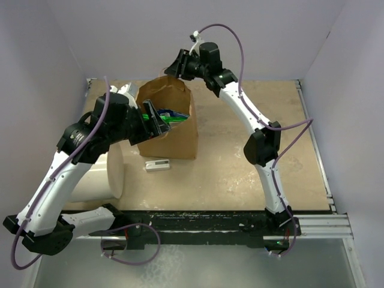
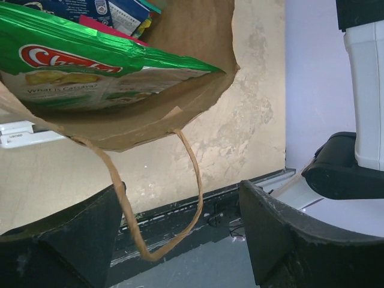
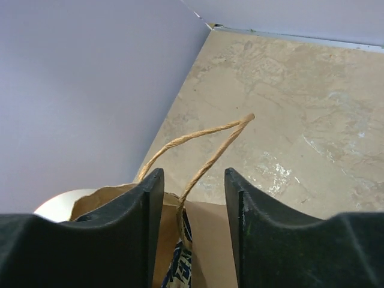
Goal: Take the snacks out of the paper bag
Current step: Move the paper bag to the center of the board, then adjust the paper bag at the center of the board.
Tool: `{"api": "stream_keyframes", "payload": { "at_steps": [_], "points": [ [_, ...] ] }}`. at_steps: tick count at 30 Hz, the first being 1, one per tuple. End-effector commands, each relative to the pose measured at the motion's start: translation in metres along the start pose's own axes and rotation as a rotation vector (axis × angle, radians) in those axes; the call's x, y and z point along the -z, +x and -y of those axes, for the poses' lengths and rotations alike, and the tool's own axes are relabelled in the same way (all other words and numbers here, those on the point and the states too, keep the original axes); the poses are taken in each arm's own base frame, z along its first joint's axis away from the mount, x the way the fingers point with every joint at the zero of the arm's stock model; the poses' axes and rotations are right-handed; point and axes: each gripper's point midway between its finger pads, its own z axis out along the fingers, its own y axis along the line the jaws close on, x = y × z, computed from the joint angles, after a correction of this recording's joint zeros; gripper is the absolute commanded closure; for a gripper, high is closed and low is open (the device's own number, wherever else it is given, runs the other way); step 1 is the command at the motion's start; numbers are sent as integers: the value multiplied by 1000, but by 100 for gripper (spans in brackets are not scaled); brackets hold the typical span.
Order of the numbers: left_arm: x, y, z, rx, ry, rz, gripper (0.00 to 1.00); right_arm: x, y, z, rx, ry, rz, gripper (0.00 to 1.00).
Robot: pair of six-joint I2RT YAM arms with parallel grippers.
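Two sets of fingers: we find both at the mouth of the paper bag [image 1: 174,135], which stands on the desk [image 1: 240,168].
Left fingers [image 2: 72,240]: wide apart, holding nothing; a handle loop [image 2: 195,180] hangs between them.
Right fingers [image 3: 120,240]: a narrower gap; the other handle [image 3: 204,135] runs between them, unpinched.
Snacks: the green packet [image 2: 90,66] and blue packets [image 2: 78,9] lie inside the bag, just beyond our left fingers.

Lab test cell, plain white walls [image 1: 42,60]

In the paper bag [image 1: 175,139] lie snacks [image 1: 166,115] (bar [image 1: 158,165] before it).
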Motion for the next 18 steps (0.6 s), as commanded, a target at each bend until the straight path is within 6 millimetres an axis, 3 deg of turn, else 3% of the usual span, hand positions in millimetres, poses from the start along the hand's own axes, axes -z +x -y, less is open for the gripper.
{"api": "stream_keyframes", "payload": {
  "at_steps": [1,3,4,5,7,11,18],
  "points": [
    [13,-10,4,-14,9,46,19,24,-55,-50,42,-114,148,56],
    [10,-8,2,-6,-7,34,9,27,-59,-51,49,-111,161,68],
    [9,-8,1,0,-14,35,7,28,-60,-52,53,-107,165,80],
    [8,-9,0,5,-17,40,6,30,-62,-51,54,-101,167,90],
    [3,-11,-1,22,-28,52,7,34,-64,-51,64,-84,176,100],
    [-6,-19,0,44,-42,80,21,54,-75,-51,89,-38,218,100],
    [-12,-29,8,32,-18,105,61,91,-86,-50,154,39,246,100]
  ]
}}
